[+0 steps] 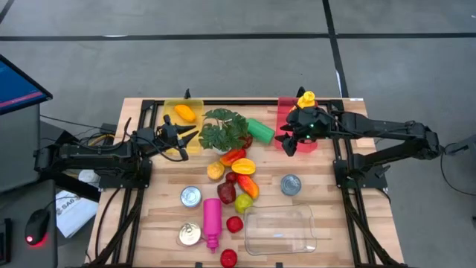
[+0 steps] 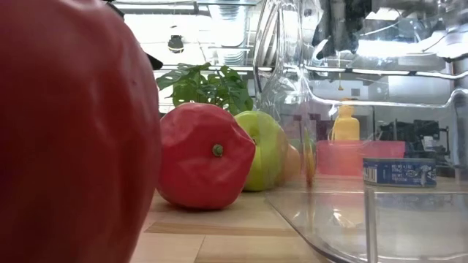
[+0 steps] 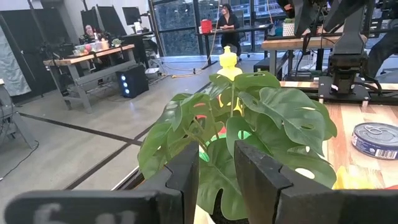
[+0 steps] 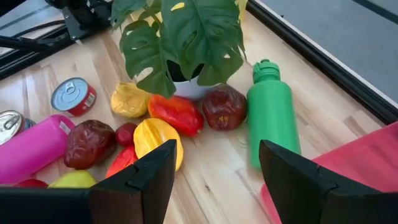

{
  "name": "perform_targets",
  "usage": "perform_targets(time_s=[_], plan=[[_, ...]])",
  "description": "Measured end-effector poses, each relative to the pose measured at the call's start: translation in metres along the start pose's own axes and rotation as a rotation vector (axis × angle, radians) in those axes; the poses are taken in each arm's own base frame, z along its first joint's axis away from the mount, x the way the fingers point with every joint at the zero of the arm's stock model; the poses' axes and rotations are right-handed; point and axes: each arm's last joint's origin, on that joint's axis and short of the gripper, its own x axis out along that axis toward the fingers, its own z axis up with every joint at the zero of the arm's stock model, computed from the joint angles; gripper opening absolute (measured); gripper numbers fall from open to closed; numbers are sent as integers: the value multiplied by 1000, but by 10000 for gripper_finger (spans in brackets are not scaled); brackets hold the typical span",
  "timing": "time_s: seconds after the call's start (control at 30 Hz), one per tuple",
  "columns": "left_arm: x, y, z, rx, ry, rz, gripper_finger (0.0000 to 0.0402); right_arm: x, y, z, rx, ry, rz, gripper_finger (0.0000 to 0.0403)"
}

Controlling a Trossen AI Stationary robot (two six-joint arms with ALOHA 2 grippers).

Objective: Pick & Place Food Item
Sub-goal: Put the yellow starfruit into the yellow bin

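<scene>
Toy foods lie in a heap (image 1: 235,176) at the table's middle: a yellow fruit (image 4: 157,138), a red pepper (image 4: 176,114), a dark red fruit (image 4: 222,107) and others. My right gripper (image 4: 217,168) is open and empty. It hovers over the red bin's (image 1: 285,112) near left part, right of the green bottle (image 4: 272,115). My left gripper (image 3: 215,167) is open by a narrow gap and holds nothing. It stands by the yellow bin (image 1: 172,106), pointing at the potted plant (image 3: 249,124). An orange fruit (image 1: 184,113) lies in the yellow bin.
A clear tub (image 1: 280,229) sits near the table's front right. Cans (image 1: 191,196) (image 1: 291,184) (image 1: 190,235), a pink bottle (image 1: 212,219) and two small red fruits (image 1: 235,223) (image 1: 228,257) lie around it. A yellow bottle (image 1: 306,99) stands in the red bin.
</scene>
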Motion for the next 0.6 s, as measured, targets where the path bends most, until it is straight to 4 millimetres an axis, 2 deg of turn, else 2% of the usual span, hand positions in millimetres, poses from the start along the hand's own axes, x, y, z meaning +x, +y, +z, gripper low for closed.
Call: perform_targets(time_s=[0.6], plan=[[0, 0, 0, 0, 0, 0, 90, 0, 0, 0, -11, 2, 0, 224]])
